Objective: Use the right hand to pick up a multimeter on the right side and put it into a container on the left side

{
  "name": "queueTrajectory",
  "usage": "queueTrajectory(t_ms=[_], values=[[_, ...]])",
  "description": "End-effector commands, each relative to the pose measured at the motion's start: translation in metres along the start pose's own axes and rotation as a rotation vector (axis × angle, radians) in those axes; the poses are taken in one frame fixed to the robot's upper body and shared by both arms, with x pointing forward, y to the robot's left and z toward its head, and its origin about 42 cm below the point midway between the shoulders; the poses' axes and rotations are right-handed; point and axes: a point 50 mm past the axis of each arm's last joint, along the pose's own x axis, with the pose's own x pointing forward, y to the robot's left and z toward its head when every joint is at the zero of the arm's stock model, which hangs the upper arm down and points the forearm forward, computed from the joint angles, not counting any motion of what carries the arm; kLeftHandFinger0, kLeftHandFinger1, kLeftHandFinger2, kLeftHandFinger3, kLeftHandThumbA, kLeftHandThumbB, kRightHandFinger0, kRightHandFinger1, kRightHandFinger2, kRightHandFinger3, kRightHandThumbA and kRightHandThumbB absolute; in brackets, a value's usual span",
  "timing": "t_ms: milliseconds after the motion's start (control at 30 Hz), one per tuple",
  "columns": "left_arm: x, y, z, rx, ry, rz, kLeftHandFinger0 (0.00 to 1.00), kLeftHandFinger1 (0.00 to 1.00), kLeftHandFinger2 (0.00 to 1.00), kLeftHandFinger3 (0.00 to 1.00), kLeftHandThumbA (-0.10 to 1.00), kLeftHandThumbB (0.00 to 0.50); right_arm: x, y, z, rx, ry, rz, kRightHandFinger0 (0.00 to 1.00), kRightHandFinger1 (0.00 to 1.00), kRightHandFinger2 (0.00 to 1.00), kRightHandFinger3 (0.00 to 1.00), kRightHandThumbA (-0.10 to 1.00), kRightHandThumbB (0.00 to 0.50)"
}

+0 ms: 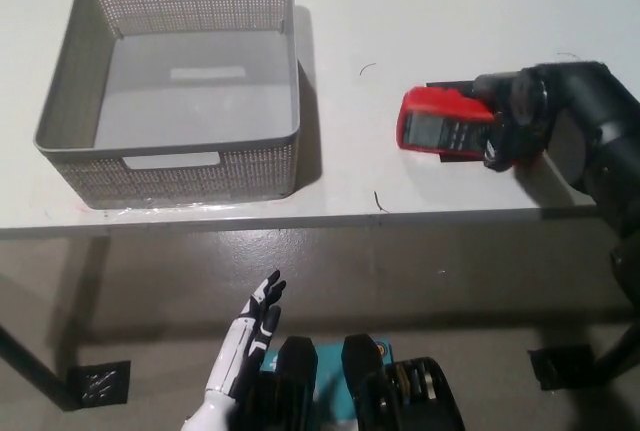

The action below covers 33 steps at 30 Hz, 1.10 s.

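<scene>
A red multimeter (438,128) with a grey screen is at the right of the white table (400,31), tilted slightly. My black right hand (512,119) is shut on its right end, fingers wrapped over the top and bottom edges. A grey perforated container (170,166) with cut-out handles stands at the table's left and holds nothing. My white left hand (245,341) hangs low below the table edge at the lower left, open with fingers apart.
The table's front edge (300,219) runs across the middle of the view, with brown floor below. A dark table leg and its foot plate (98,383) show at the lower left. Bare tabletop lies between the container and the multimeter.
</scene>
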Motion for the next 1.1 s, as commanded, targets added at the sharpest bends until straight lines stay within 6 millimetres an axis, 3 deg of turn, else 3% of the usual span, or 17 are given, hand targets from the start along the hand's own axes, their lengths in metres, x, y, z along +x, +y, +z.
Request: queueTrajectory(t_ms=[0, 67, 100, 133, 167, 233, 267, 333, 400, 433, 500, 567, 700, 800, 900, 1000, 1067], values=[[0.004, 0.0, 0.01, -0.001, -0.069, 0.01, 1.0, 1.0, 1.0, 1.0, 1.0, 0.484, 0.006, 0.025, -0.011, 0.17, -0.072, -0.008, 0.02, 0.34, 0.66, 0.42, 0.75, 0.0], [0.003, 0.001, 0.009, -0.006, -0.066, 0.01, 1.0, 1.0, 1.0, 1.0, 1.0, 0.482, 0.005, 0.023, -0.014, 0.218, -0.085, -0.019, 0.0, 0.43, 0.85, 0.39, 0.5, 0.0], [0.002, 0.0, 0.009, -0.006, -0.064, 0.015, 1.0, 1.0, 1.0, 1.0, 1.0, 0.487, 0.004, 0.021, -0.016, 0.259, -0.092, -0.009, 0.0, 0.43, 0.81, 0.37, 0.41, 0.0], [0.002, 0.0, 0.009, -0.004, -0.064, 0.016, 1.0, 1.0, 1.0, 1.0, 1.0, 0.487, 0.004, 0.02, -0.016, 0.287, -0.095, -0.004, 0.0, 0.41, 0.76, 0.5, 0.3, 0.0], [0.001, 0.001, 0.009, -0.001, -0.066, 0.017, 1.0, 1.0, 1.0, 1.0, 1.0, 0.479, 0.003, 0.019, -0.017, 0.401, -0.097, 0.009, 0.01, 0.44, 0.8, 0.64, 0.24, 0.0], [0.004, 0.002, 0.011, 0.005, -0.075, 0.017, 1.0, 1.0, 1.0, 1.0, 1.0, 0.467, 0.001, 0.013, -0.017, 0.611, -0.126, 0.039, 0.0, 0.38, 0.7, 0.72, 0.17, 0.0], [0.003, 0.002, 0.01, 0.006, -0.073, 0.02, 1.0, 1.0, 1.0, 1.0, 1.0, 0.464, -0.001, 0.009, -0.018, 0.703, -0.161, 0.05, 0.06, 0.42, 0.73, 0.79, 0.13, 0.0], [0.001, 0.003, 0.01, 0.005, -0.07, 0.022, 1.0, 1.0, 1.0, 1.0, 1.0, 0.447, -0.004, 0.002, -0.016, 0.905, -0.223, 0.102, 0.0, 0.33, 0.64, 0.95, 0.1, 0.0], [0.0, 0.004, 0.01, 0.009, -0.071, 0.022, 1.0, 1.0, 1.0, 1.0, 1.0, 0.451, -0.006, -0.002, -0.017, 1.141, -0.294, 0.127, 0.0, 0.22, 0.57, 0.84, 0.01, 0.0], [0.001, 0.004, 0.01, 0.013, -0.073, 0.021, 1.0, 1.0, 1.0, 1.0, 1.0, 0.461, -0.008, -0.007, -0.019, 1.276, -0.335, 0.142, 0.0, 0.05, 0.43, 0.65, 0.1, 0.0], [0.002, 0.004, 0.01, 0.014, -0.072, 0.021, 1.0, 1.0, 1.0, 1.0, 1.0, 0.464, -0.011, -0.01, -0.022, 1.444, -0.431, 0.178, 0.0, 0.0, 0.24, 0.53, 0.18, 0.0], [-0.001, 0.002, 0.009, 0.022, -0.07, 0.017, 1.0, 1.0, 1.0, 1.0, 1.0, 0.467, -0.01, -0.002, -0.025, 1.713, -0.53, 0.207, 0.0, 0.0, 0.0, 0.32, 0.31, 0.0], [-0.006, 0.003, 0.008, 0.03, -0.067, 0.017, 1.0, 1.0, 1.0, 1.0, 1.0, 0.464, -0.006, 0.009, -0.022, 1.928, -0.615, 0.22, 0.0, 0.0, 0.0, 0.08, 0.55, 0.0], [-0.005, 0.004, 0.009, 0.025, -0.068, 0.017, 1.0, 1.0, 1.0, 1.0, 1.0, 0.454, -0.006, 0.01, -0.019, 2.063, -0.69, 0.235, 0.0, 0.0, 0.0, 0.09, 0.59, 0.0], [-0.002, 0.004, 0.009, 0.03, -0.073, 0.016, 1.0, 1.0, 1.0, 1.0, 1.0, 0.453, -0.006, 0.011, -0.016, 2.152, -0.776, 0.256, 0.0, 0.0, 0.0, 0.08, 0.76, 0.0], [-0.006, 0.003, 0.008, 0.035, -0.069, 0.011, 1.0, 1.0, 1.0, 1.0, 1.0, 0.454, -0.005, 0.012, -0.005, 2.216, -0.826, 0.285, 0.0, 0.0, 0.0, 0.08, 0.74, 0.0], [-0.007, 0.002, 0.008, 0.032, -0.066, 0.011, 1.0, 1.0, 1.0, 1.0, 1.0, 0.448, -0.004, 0.009, 0.006, 2.237, -0.851, 0.302, 0.0, 0.0, 0.0, 0.03, 0.58, 0.0]])
